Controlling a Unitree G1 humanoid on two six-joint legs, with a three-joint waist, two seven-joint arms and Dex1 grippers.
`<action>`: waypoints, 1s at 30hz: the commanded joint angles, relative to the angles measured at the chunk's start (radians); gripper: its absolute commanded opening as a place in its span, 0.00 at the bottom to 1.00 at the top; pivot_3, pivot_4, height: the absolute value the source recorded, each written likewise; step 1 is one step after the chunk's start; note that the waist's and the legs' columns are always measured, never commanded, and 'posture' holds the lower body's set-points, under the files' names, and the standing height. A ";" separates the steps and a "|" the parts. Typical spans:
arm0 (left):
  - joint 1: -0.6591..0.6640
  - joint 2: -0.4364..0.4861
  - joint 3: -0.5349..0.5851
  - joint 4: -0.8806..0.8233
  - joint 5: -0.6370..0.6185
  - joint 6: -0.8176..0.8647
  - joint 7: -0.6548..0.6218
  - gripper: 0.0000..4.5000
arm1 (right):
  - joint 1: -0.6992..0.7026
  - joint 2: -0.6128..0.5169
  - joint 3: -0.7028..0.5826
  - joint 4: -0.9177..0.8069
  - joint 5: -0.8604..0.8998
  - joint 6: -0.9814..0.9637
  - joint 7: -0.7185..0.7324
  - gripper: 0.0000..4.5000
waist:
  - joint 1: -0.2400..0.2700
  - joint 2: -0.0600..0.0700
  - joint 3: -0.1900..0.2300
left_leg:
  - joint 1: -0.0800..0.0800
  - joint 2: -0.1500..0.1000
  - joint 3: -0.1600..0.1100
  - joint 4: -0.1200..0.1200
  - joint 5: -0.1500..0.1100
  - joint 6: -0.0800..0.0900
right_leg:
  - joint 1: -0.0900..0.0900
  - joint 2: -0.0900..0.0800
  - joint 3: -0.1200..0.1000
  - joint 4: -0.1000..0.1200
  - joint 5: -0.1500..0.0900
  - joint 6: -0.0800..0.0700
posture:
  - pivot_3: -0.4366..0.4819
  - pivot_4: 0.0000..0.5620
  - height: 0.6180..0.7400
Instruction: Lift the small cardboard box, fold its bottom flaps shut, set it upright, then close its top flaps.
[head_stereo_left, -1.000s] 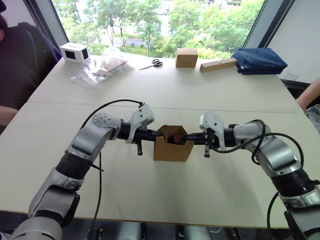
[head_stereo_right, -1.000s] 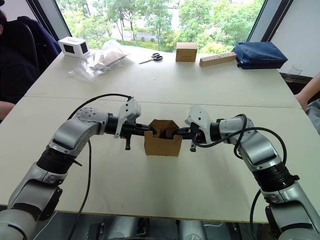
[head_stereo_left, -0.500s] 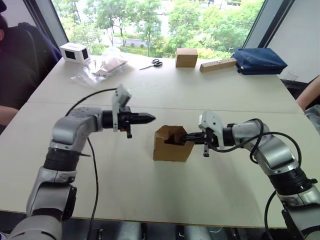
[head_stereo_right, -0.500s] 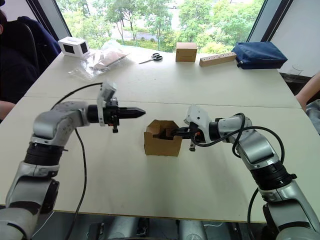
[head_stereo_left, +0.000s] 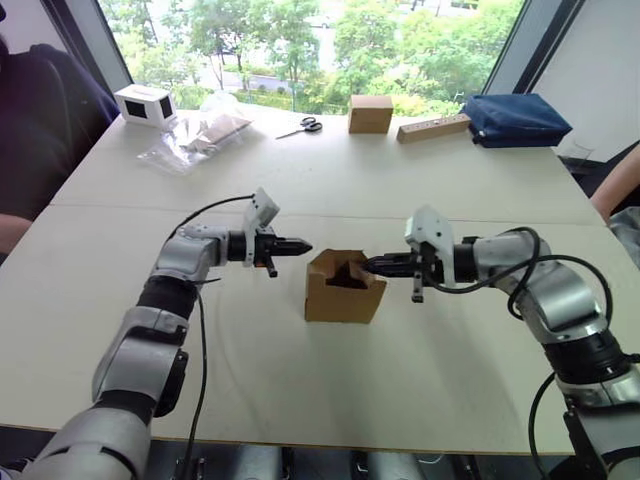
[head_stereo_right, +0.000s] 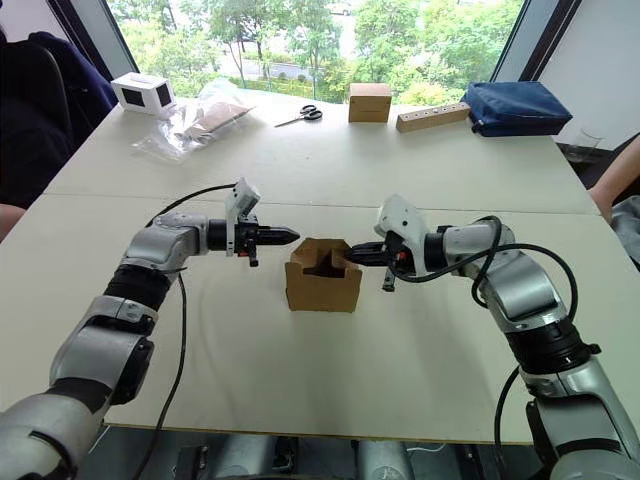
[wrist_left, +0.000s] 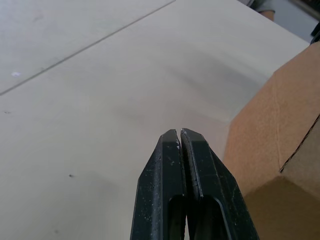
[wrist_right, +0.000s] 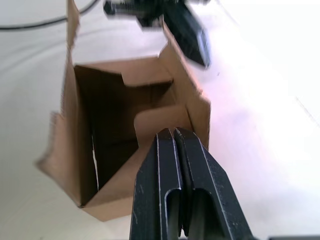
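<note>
Our left gripper (head_stereo_left: 300, 245) swung back beside the small cardboard box (head_stereo_left: 343, 287); right gripper (head_stereo_left: 374, 264) slipped off its rim. Both fingers pinched together, empty; top flaps (wrist_right: 165, 116) still open.

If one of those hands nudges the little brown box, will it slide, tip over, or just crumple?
The small cardboard box stands open and looks empty inside, so it is probably light and would slide on the smooth table. It sits low and broad, so tipping seems unlikely. Its thin top flaps stand loose and would likely bend before the walls do.
</note>
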 joint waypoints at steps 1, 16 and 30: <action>-0.030 -0.012 -0.004 0.012 0.024 -0.043 -0.039 0.01 | -0.026 -0.033 -0.124 -0.122 0.096 0.081 -0.027 0.00 | 0.002 0.000 0.000 | 0.000 0.000 0.000 0.000 -0.001 0.001 | 0.000 0.000 0.000 0.000 0.000 0.000 | 0.48 0.27 1.00; -0.017 -0.022 -0.002 -0.023 0.030 0.006 -0.138 0.01 | 0.116 -0.066 -0.073 -0.535 0.247 0.270 -0.187 0.00 | 0.003 0.000 0.000 | 0.000 0.002 -0.003 0.000 -0.002 0.003 | 0.000 -0.001 0.000 0.000 0.000 0.000 | 0.48 0.27 1.00; 0.025 -0.018 0.004 -0.123 0.008 0.081 -0.172 0.01 | 0.058 -0.007 0.114 -0.375 0.021 0.081 -0.206 0.00 | 0.003 0.000 0.000 | 0.000 0.001 -0.002 0.000 -0.002 0.003 | 0.000 0.000 0.000 0.000 0.000 0.000 | 0.48 0.27 1.00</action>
